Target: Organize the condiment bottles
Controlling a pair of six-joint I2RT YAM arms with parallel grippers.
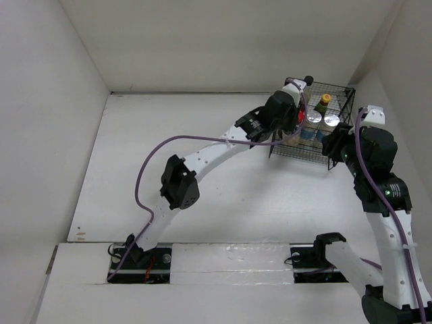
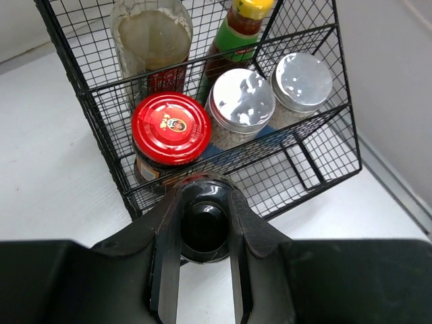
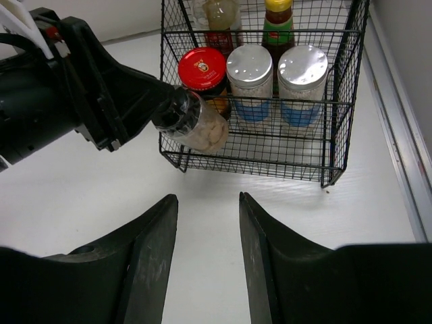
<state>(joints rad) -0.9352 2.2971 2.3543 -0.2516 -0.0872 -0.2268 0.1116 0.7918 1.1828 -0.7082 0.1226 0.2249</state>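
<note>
Both jaws of the right gripper (image 3: 207,198) stand apart, short of the black wire basket (image 3: 270,158). Beyond it the left gripper (image 2: 202,202) clamps the black-capped jar (image 3: 202,131), tilted at the basket's front-left corner; I'd right it and clear the wire before lowering it.

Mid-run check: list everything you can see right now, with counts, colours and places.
wire basket: one, black, table's far right corner.
red-lidded jar: one, dark, basket front row, beside the shakers.
silver-capped shakers: two, blue labels, basket front row.
clear bottle: one, pale contents, basket back row.
yellow-capped bottle: one, green label, basket back row.
black-capped jar: one, pale contents, tilted, outside the basket's front.
table: one, white.
left gripper: shut on black-capped jar.
right gripper: open, empty, facing the basket.
</note>
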